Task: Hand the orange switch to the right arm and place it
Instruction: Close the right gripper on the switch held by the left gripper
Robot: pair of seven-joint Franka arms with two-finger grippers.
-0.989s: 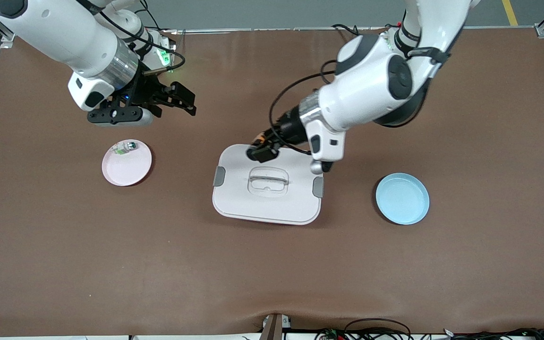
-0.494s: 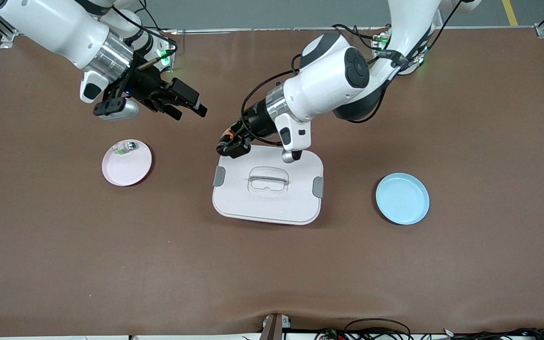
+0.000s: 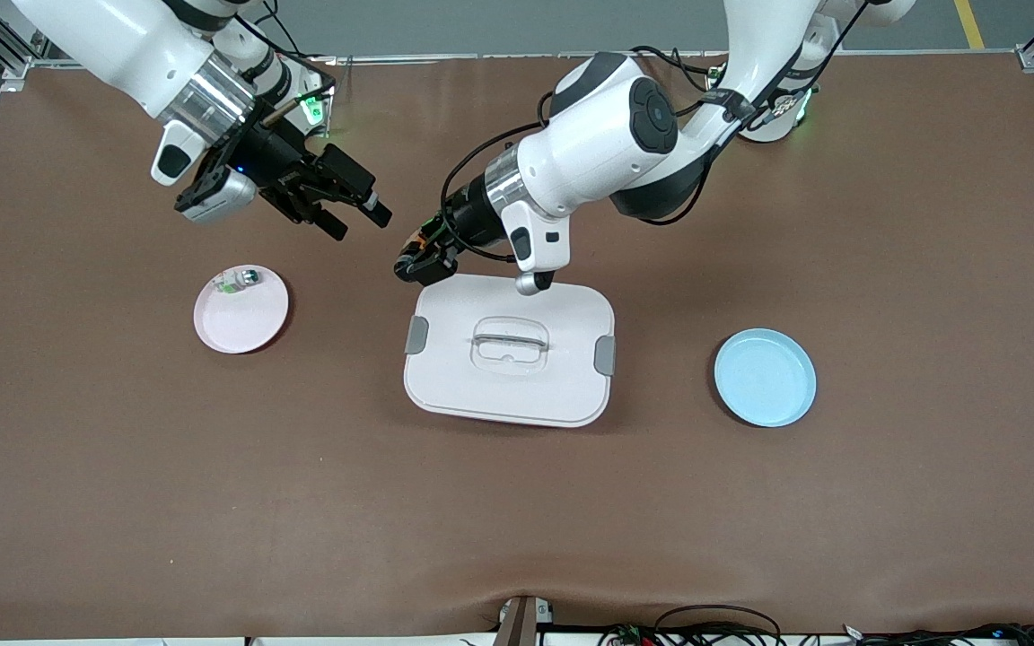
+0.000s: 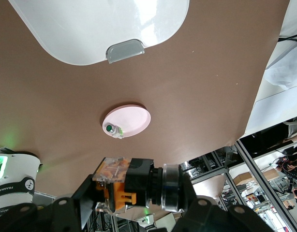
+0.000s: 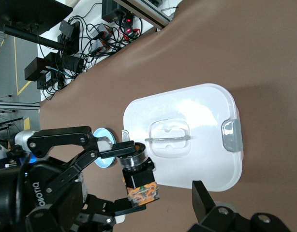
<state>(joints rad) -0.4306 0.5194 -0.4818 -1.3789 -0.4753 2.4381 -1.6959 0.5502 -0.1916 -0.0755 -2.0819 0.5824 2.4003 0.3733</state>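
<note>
The orange switch [image 3: 417, 245], a small black body with orange terminals, sits in my left gripper [image 3: 411, 263], which is shut on it. That gripper hangs over the bare table just off the white lid's [image 3: 510, 377] corner toward the right arm's end. In the left wrist view the switch [image 4: 139, 181] lies across the left gripper [image 4: 136, 189]. My right gripper [image 3: 363, 222] is open in the air a short way from the switch, its fingers pointing at it. In the right wrist view the switch [image 5: 140, 180] hangs beside one right fingertip [image 5: 202, 195], apart from it.
A pink plate [image 3: 243, 323] lies toward the right arm's end, with a small clear, green and silver part [image 3: 239, 280] on it. A blue plate [image 3: 765, 377] lies toward the left arm's end. The white lid with grey clips and a handle sits mid-table.
My left gripper has carried the switch from over the lid toward the right arm's end, past the lid's corner. My right gripper has swung toward it, closing the gap.
</note>
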